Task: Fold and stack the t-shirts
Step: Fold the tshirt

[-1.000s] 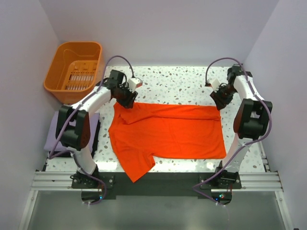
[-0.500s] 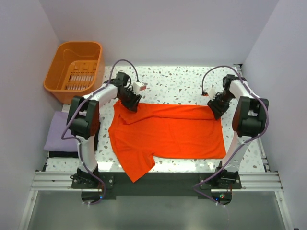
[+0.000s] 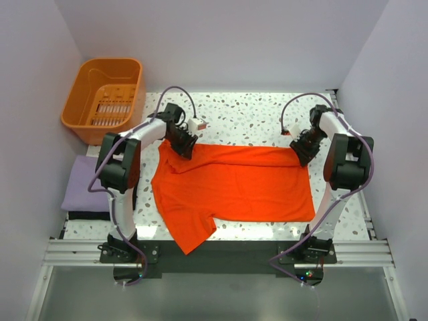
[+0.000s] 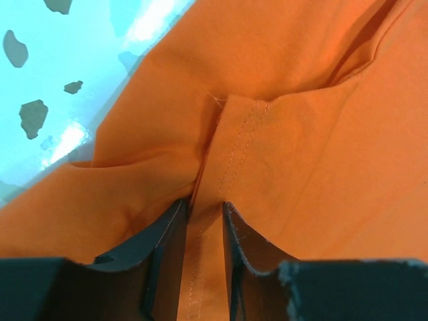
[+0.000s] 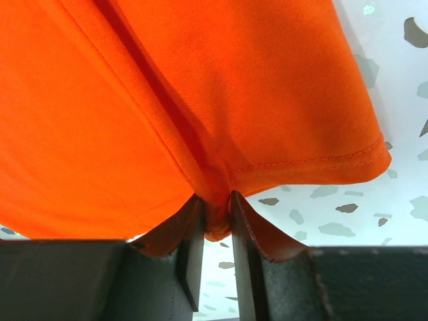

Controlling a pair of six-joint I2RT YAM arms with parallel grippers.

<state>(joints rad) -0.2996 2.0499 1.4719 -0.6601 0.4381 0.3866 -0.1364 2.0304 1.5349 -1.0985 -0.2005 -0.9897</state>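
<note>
Both arms are closing in on the orange-red t-shirt's [image 3: 234,187] far edge. Left fingers [image 4: 167,234] and right fingers [image 5: 257,231] are closing on it.

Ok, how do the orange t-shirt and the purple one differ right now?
The orange-red t-shirt lies spread wide; the lavender t-shirt is a compact folded rectangle. The left gripper and right gripper are closing on the orange-red one, not the lavender one. Both are plain cloth.

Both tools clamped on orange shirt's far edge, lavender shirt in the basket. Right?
No. The lavender shirt lies outside the basket, left of the left arm: top view. The left tool and right tool are still closing on the orange shirt at its far edge.
</note>
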